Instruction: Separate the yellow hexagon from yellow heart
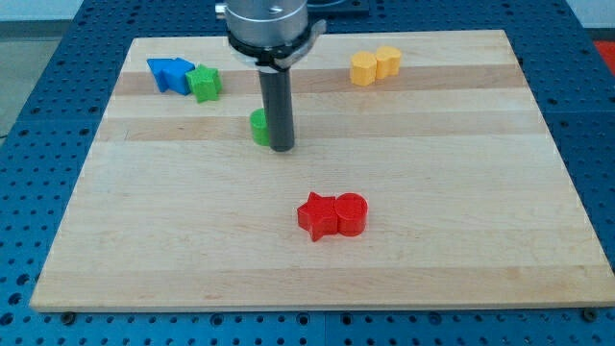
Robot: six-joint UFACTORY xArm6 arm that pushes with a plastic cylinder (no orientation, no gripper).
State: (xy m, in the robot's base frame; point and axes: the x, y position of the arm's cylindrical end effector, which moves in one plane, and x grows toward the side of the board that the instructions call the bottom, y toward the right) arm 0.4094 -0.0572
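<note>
Hexagon (363,68) and heart (388,61) touching near surface (461,192) top edge, right of centre. Tip (282,148) well apart, beside green block (258,127). No hand. Light, stiff, slidable; push at seam.

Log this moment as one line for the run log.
my tip: beside green block | yellow hexagon, yellow heart: touching, view's top | separation: not started

Place looked like robotics lab or test bench. Pale wooden board (317,259) lay on blue perforated metal table (29,144) with regular grid of holes, as on fixture benches. Robot arm's metal flange (267,24) hung over board. Small coloured plastic blocks (332,214) sat scattered as test pieces.
</note>
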